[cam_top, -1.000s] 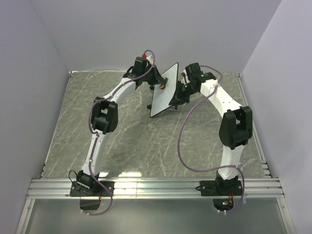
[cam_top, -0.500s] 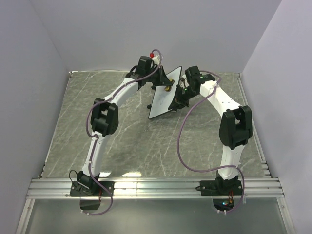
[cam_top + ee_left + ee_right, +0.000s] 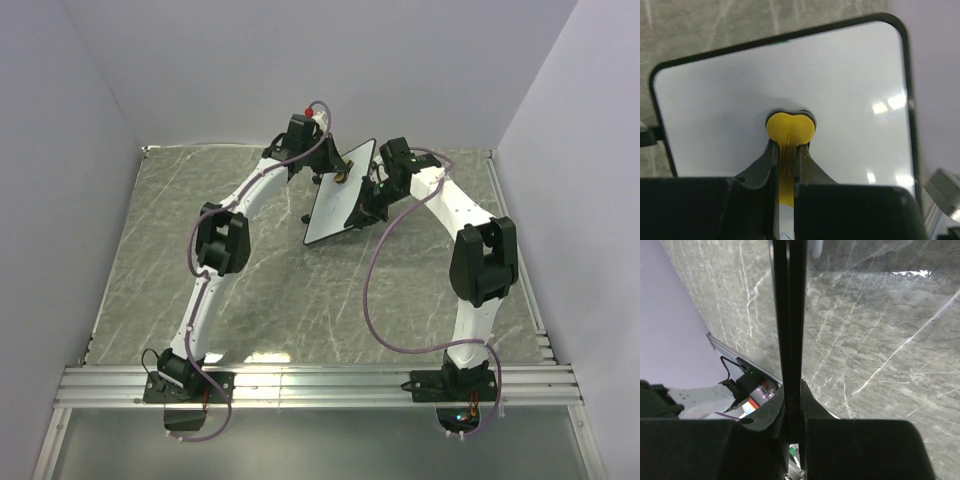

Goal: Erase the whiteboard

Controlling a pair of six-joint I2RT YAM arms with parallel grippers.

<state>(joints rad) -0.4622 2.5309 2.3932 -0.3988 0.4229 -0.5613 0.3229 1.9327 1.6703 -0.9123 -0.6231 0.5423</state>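
Left arm (image 3: 222, 243) goes up from its base at the near edge, bends at the elbow about halfway across the bench (image 3: 270, 290), then stretches far and right, so the wrist sits high near the back wall. The left jaws are clenched on a yellow eraser (image 3: 790, 127). In the left wrist view its rounded end pokes out past the tips and sits flat against the whiteboard (image 3: 850, 90), roughly mid-face.

The board is at the far middle of the bench, right between the 2 wrists. It's tilted up on edge with the white face turned toward the left arm, and its low corner is down by the bench top. What shows of the face is white with some faint pen marks, and a few light glints on the right side. Thin black frame, rounded corners.

The right jaws are clamped on the board's edge from the other side. The right wrist view looks straight along that black edge (image 3: 789, 315), with both fingers pinched onto it.

Right arm (image 3: 480, 260) rises from its base, elbow out toward the right side, then the forearm angles far and left, with the wrist tucked in just behind the board.
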